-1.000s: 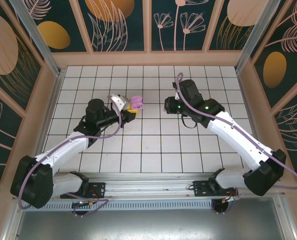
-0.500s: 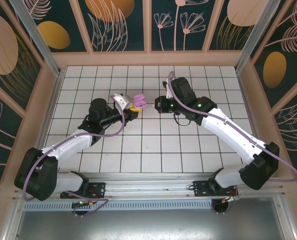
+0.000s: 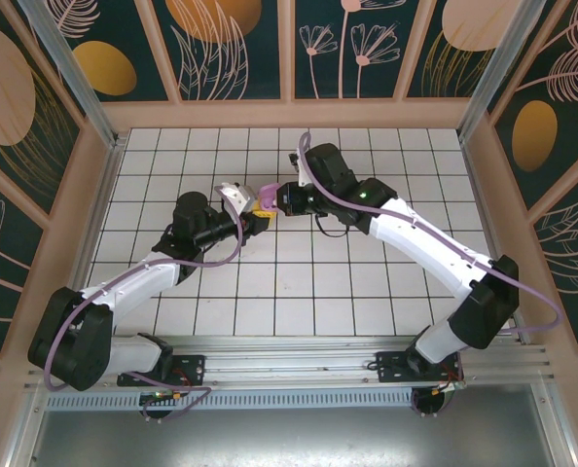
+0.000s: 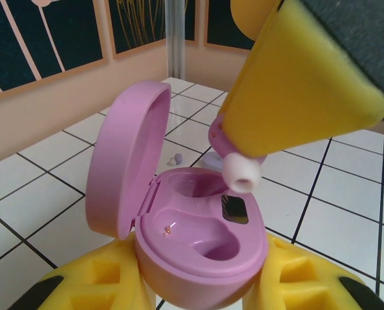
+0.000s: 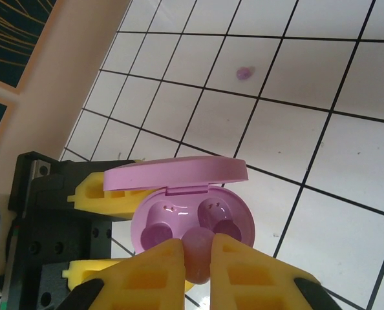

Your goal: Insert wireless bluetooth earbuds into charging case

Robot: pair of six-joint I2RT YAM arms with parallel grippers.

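Note:
The lilac charging case (image 4: 205, 236) stands upright with its lid (image 4: 124, 165) open, both wells empty, and my left gripper (image 4: 202, 287) is shut on its base. In the top view the case (image 3: 268, 198) sits between the two arms. My right gripper (image 5: 198, 265) is shut on one lilac earbud (image 5: 198, 255), and its white tip (image 4: 238, 174) hangs just above the far well of the case (image 5: 192, 210). Both grippers meet there, the left gripper (image 3: 253, 216) and the right gripper (image 3: 281, 197). Another earbud (image 5: 244, 73) lies on the tiles beyond the case.
The white tiled floor (image 3: 299, 282) stretches in front of the arms. Wooden walls (image 3: 289, 112) close it in at the back and sides. A small lilac speck (image 4: 174, 158) lies on the tiles behind the case.
My right arm has swung left across the floor with the earbud until it is over the open case. My left arm has kept the case nearly still.

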